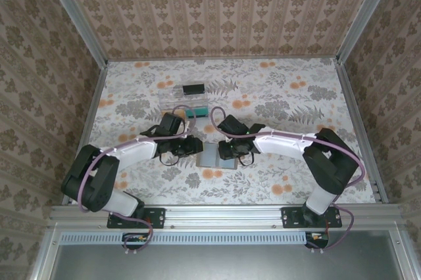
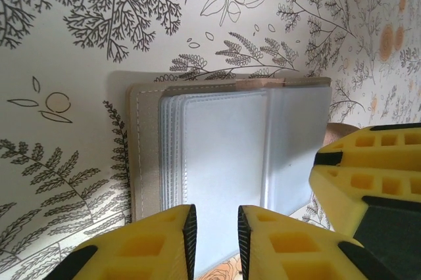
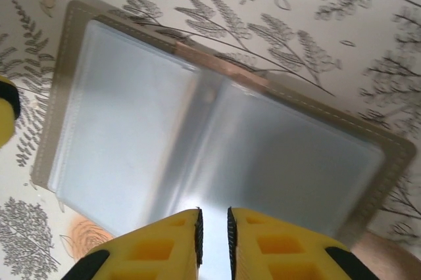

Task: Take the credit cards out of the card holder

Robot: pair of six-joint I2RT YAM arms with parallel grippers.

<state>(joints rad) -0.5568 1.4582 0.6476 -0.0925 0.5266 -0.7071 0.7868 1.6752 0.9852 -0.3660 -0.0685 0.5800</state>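
While the card holder (image 1: 212, 155) lies opened flat on the floral worktop (image 1: 283, 106), midway between the two arms, the step in hand looks like the start of the extraction: spreading the holder and finding a card to pull.

The left end effector (image 2: 216, 219) is at the holder's left edge and the right end effector (image 3: 214, 219) is over its right page, near the fold. Each has its fingers drawn to a narrow slit. In both wrist views the grey-blue sleeves run up to that slit. I cannot tell whether a sleeve is pinched or the fingertips merely rest on it.

No credit cards can be made out for certain, as the cloudy sleeves hide what they carry. A pale orange strip (image 2: 258, 84) shows along the holder's far edge by the fold. It may be a card's edge, but that is a guess.

By my reading, none of the task is done yet. The next move calls for one end effector to pin the taupe cover down. The other must open a little, settle on a card's exposed edge rather than the plastic sleeve, and draw it out along the pocket without dragging the holder.
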